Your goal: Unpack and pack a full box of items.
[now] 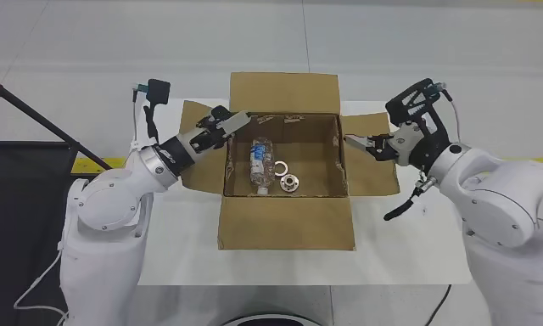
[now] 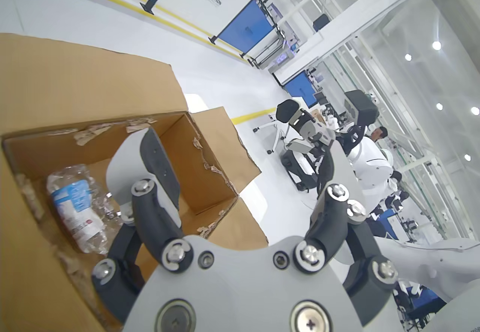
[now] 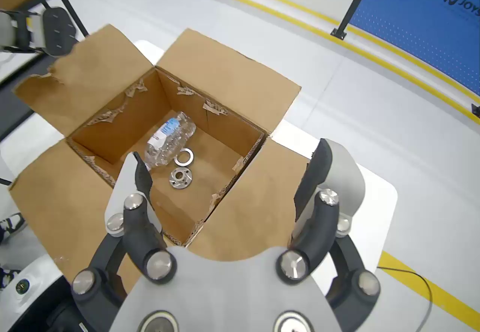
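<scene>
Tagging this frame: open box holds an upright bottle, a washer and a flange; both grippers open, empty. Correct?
No: the bottle lies on its side, as the top view shows. Otherwise right: the open box holds it with a washer and a flange; left gripper and right gripper open, empty.

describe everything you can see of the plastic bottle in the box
The bottle is clear, crinkled plastic with a white and blue label around its middle. It lies on its side on the floor of the open cardboard box, left of centre in the top view. A flat metal ring lies beside it; whether they touch is unclear. Nothing holds it.
</scene>
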Available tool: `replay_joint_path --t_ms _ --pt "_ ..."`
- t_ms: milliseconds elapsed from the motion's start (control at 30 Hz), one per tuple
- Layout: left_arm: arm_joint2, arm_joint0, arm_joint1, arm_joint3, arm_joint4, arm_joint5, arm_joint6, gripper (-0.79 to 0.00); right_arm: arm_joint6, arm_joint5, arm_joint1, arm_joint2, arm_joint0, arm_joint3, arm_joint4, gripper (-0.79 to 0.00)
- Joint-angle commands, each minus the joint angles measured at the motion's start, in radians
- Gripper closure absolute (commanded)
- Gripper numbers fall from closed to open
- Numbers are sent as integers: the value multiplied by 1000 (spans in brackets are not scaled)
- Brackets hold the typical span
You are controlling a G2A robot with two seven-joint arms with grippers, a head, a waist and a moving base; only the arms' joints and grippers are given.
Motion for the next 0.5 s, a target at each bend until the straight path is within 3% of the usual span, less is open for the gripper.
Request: replay_joint_path --t_ms 0,100,267,467 --pt "-55 36 6 9 -31 -27 3 -785 51 32 -12 -118 102 66 -41 -785" --pt "-125 88 14 30 -80 -78 0 -785 125 87 -40 -282 240 186 -92 -785" --pt "-204 153 25 66 -162 -152 -2 -785 179 88 -99 -498 399 365 -26 -785" --pt "-242 192 34 94 -220 -216 -10 -785 167 77 -137 -583 467 420 32 -785"
